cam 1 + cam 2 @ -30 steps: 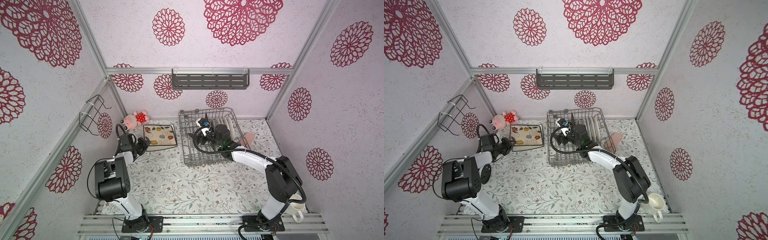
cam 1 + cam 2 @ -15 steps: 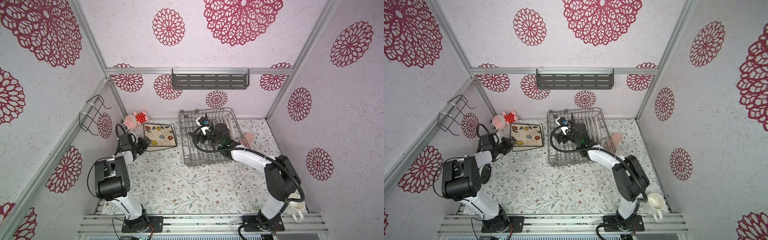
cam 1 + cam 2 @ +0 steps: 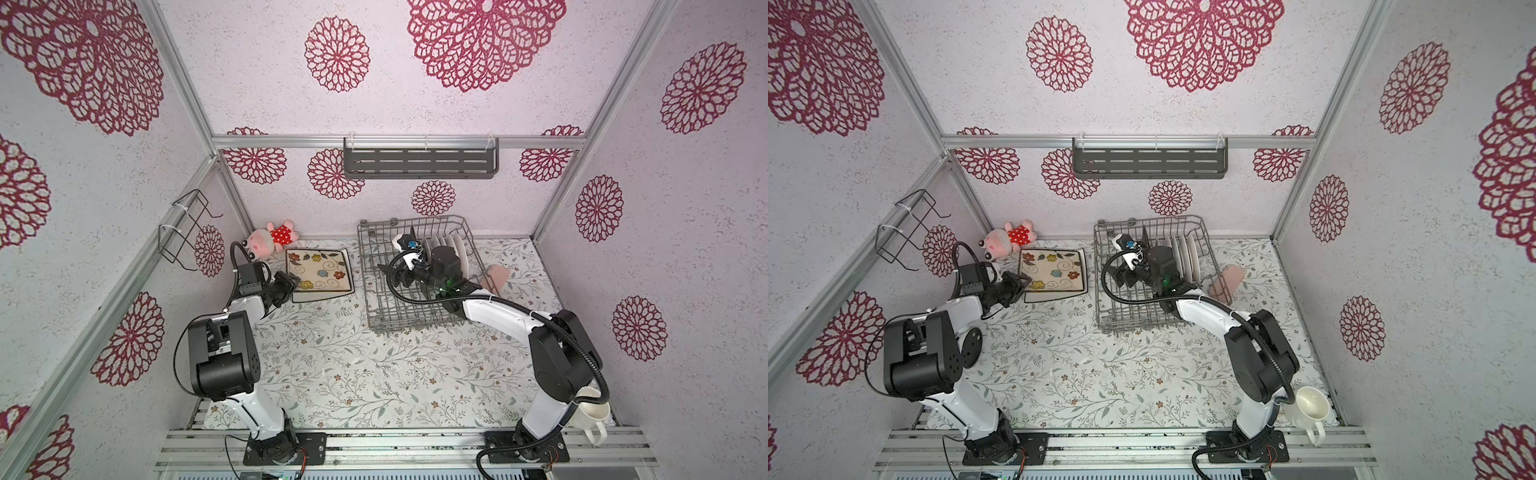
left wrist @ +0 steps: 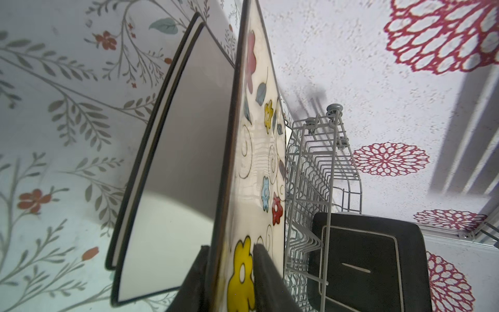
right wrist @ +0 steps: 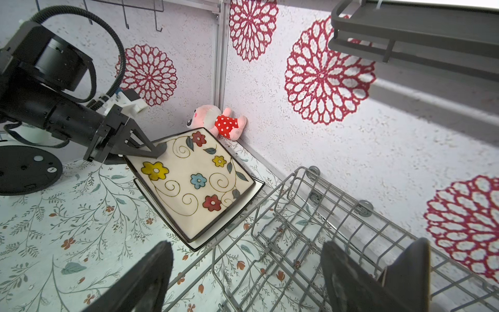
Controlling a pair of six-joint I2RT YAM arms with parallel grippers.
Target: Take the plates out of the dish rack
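In both top views the rack (image 3: 374, 309) stands right of centre on the surface (image 3: 353, 374), with white plates (image 3: 451, 245) upright at its far end. A floral plate (image 3: 322, 274) lies left of the rack, on top of a second plate. The left jaws sit at its near-left corner. The right jaws hover above the rack beside an upright dark plate (image 3: 1144, 235).

In the left wrist view the left jaws straddle the floral plate's rim, one finger (image 4: 266, 278) over the face and one beneath. Whether they pinch it cannot be told. That corner stands raised off the lower plate (image 4: 172, 189).

In the right wrist view the right jaws gape wide and empty above the rack wires, and the dark plate (image 5: 407, 267) is just beside one finger (image 5: 348, 272).

Likely trouble: if the left jaws let go with the corner raised, the floral plate could drop onto the lower plate and chip or slide. If they pull back while touching it, they could drag it askew. The right jaws could snag a tine or tip the dark plate into the white ones.
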